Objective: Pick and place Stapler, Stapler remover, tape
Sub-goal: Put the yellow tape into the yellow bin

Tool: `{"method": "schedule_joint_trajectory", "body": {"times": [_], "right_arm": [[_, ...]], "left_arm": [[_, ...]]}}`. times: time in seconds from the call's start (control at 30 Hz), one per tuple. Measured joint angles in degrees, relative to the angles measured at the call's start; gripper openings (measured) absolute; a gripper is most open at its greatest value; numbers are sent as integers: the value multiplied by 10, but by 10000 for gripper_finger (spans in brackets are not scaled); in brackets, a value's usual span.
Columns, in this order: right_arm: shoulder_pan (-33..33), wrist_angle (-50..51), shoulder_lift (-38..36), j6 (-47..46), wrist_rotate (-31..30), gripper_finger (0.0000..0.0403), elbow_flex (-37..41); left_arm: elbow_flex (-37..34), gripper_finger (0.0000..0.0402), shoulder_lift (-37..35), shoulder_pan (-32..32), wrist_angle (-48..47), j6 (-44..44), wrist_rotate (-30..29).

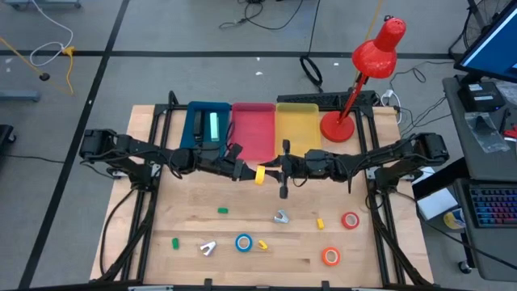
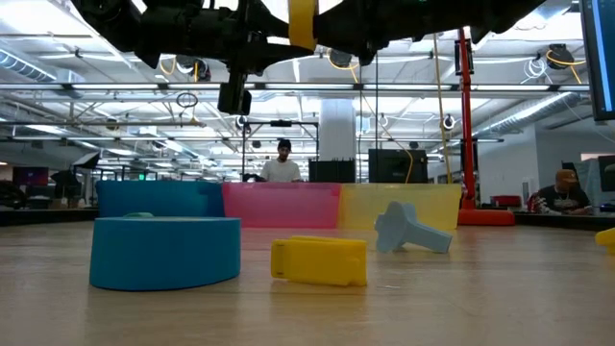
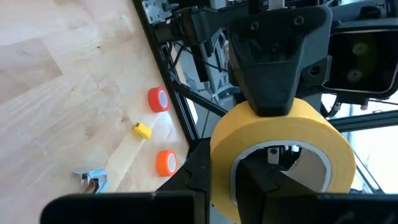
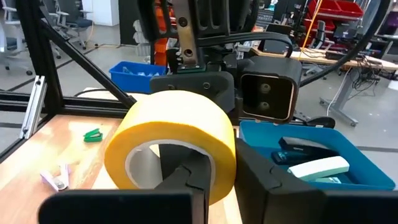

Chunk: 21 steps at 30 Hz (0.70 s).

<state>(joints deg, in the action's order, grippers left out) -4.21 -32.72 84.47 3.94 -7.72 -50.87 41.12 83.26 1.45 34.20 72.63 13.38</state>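
The yellow tape roll (image 4: pixel 171 143), likely light and rigid, hung mid-air between both arms, its wall pinched by the left gripper (image 3: pixel 249 180) and right gripper (image 4: pixel 214 177) alike.

Yellow tape roll (image 1: pixel 260 175) held in mid-air above the table centre, standing on edge, pinched at once by both grippers, fingers through its core. Blue tape roll (image 1: pixel 244 242) flat on the wood near the front edge; two orange-red rolls (image 1: pixel 350 220) (image 1: pixel 330 256) flat toward the right. Two pale staple removers (image 1: pixel 280 217) (image 1: pixel 208 247) lying on the boards. Staplers (image 4: pixel 311 167) resting inside the blue bin (image 1: pixel 207 124).
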Motion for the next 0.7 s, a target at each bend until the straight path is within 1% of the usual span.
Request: {"method": "schedule_joint_trajectory", "body": {"times": [0.07,0.23,0.33,0.5,0.7], "right_arm": [[0,0,0,-1,1,34,0],[0,6,0,-4,3,34,0],[0,17,0,-17,3,34,0],[0,27,0,-24,3,34,0],[0,32,-1,-24,1,34,0]], "left_arm": [[0,56,0,0,0,-7,0],[0,120,0,-1,-3,-21,7],[0,145,0,-1,-3,-23,6],[0,171,0,-1,-3,-74,6],[0,185,0,-1,-6,-137,4]]}}
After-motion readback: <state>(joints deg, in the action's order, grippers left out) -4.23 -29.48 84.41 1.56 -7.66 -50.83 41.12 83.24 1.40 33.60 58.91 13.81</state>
